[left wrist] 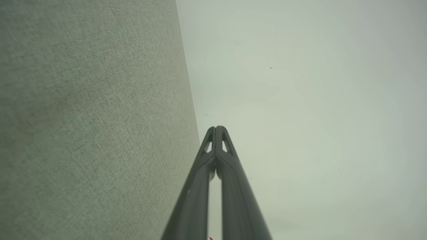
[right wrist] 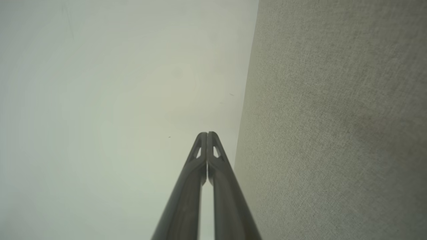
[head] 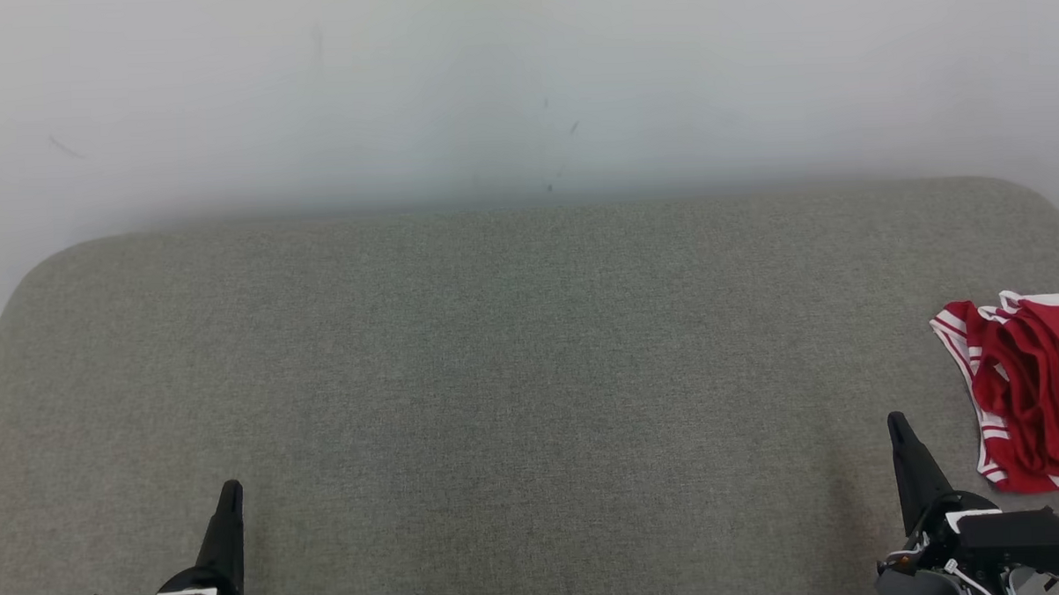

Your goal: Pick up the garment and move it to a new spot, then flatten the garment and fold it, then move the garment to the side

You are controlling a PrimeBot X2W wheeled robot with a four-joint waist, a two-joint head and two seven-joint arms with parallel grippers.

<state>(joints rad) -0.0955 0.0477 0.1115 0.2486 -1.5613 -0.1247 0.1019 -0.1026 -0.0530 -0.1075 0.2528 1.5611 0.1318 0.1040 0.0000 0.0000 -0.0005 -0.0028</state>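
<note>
Grey woven upholstery [head: 532, 377] spreads before us under a pale wall [head: 522, 86]. Our left claw [head: 230, 493] rests low, fingers pressed together, holding nothing. Our right claw [head: 897, 426] is likewise closed and empty. Just right of it, near but not touching, lies the red white-striped garment [head: 1035, 385], bunched rather than flat. We judge this fits either a garment awaiting pickup or one already set aside; we cannot tell which. Any lift would fall to the nearer right claw, which must open first.

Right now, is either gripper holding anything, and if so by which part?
Nothing is held. The left gripper and right gripper are both shut and empty; the red garment lies crumpled on the grey surface, apart from both.
</note>
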